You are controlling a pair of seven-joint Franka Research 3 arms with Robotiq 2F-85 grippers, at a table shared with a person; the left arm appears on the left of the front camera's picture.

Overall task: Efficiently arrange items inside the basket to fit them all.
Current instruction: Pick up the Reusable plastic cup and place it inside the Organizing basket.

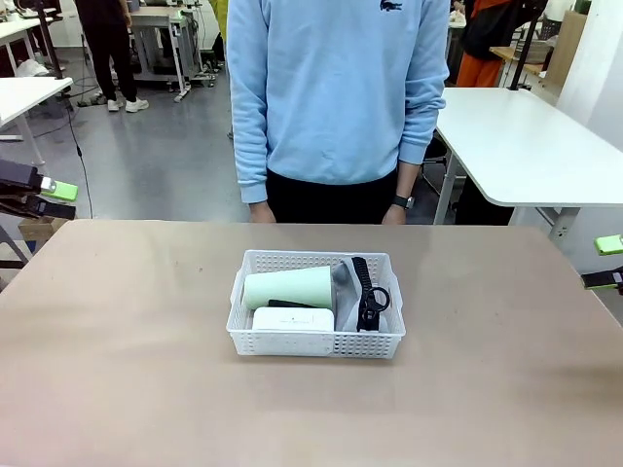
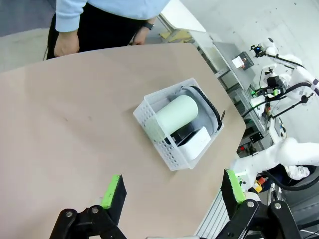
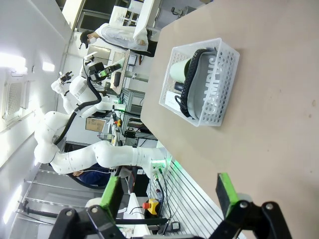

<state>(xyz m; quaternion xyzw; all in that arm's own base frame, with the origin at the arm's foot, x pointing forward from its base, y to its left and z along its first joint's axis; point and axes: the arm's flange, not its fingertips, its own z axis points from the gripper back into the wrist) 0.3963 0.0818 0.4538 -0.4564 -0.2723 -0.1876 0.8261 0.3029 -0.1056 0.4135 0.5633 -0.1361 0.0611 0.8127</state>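
On the brown table [image 1: 117, 370] the white basket [image 1: 316, 341] sits mid-table holding the grey pouch [image 1: 343, 282], pale green cup [image 1: 289, 289] on its side, and white box [image 1: 293, 318], while the left gripper [image 2: 172, 191] and right gripper [image 3: 169, 191] hover empty, jaws apart.

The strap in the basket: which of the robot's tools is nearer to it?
Right. The strap lies at the basket's right end, nearer the right tool at the table's right edge than the left tool.

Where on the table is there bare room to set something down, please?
Bare table lies on both sides of the basket, between it and the near edge, and between it and the person. The basket itself is crowded: cup, white box and pouch fill it.
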